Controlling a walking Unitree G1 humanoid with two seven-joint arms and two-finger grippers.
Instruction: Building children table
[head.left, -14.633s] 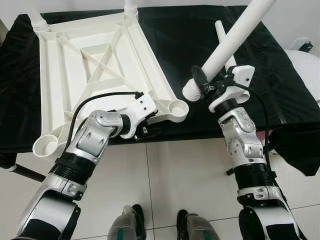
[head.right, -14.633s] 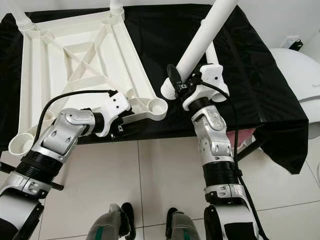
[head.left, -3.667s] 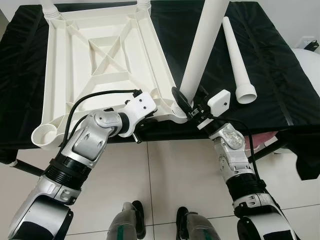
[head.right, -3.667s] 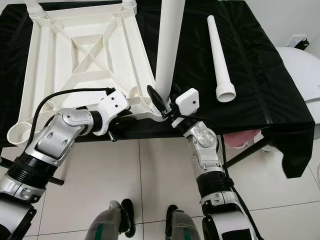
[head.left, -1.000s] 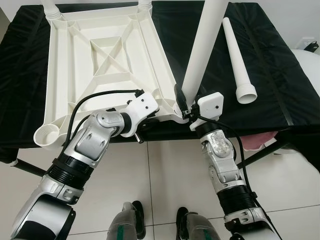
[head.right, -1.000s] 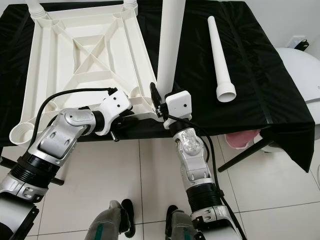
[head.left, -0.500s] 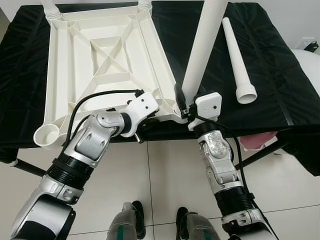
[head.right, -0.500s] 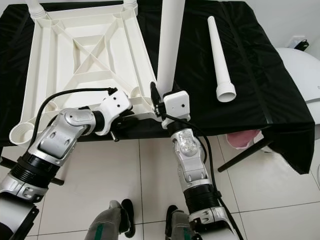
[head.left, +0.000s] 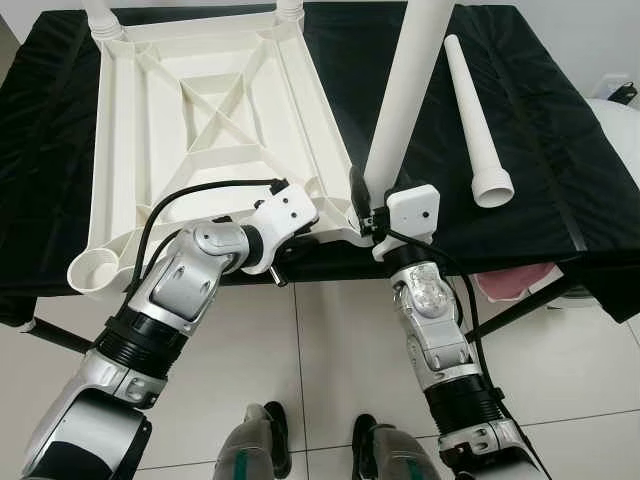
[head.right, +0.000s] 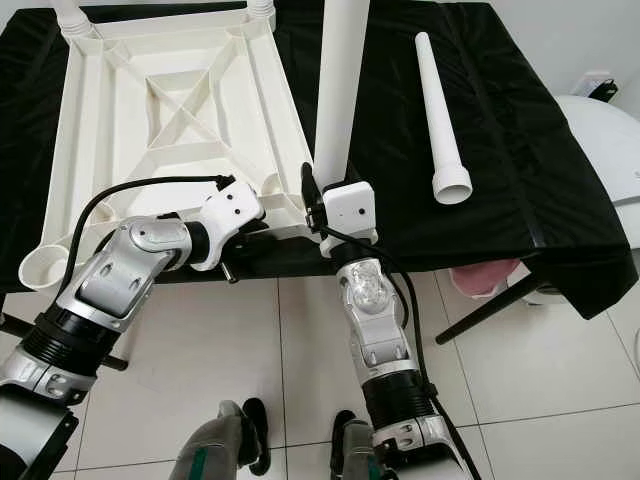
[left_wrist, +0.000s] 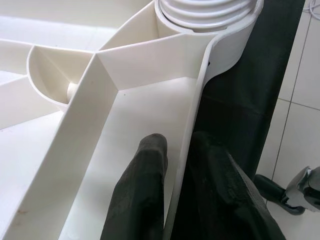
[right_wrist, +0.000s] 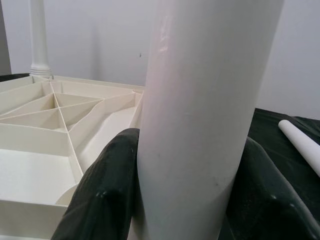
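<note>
Nearest me, my left gripper (left_wrist: 175, 200) was pinched on the near edge wall of the upturned white tabletop (head.left: 200, 130), one black finger inside the rim and the other outside against the black cloth (head.left: 540, 150). Just beside it, my right gripper (right_wrist: 185, 200) was clamped around the base of a white leg (head.left: 405, 90), a finger pressed to each side. That leg stood nearly upright in the tabletop's near right corner socket (left_wrist: 207, 12), where I could see its ribbed collar seated in the ring. The near left corner socket (head.left: 92, 270) was an open cup overhanging the cloth's edge. Farther out, a loose leg (head.right: 438, 110) lay on the cloth to the right, well apart from the tabletop. At the far edge, two fitted legs (head.right: 262, 8) rose from the back corners.
</note>
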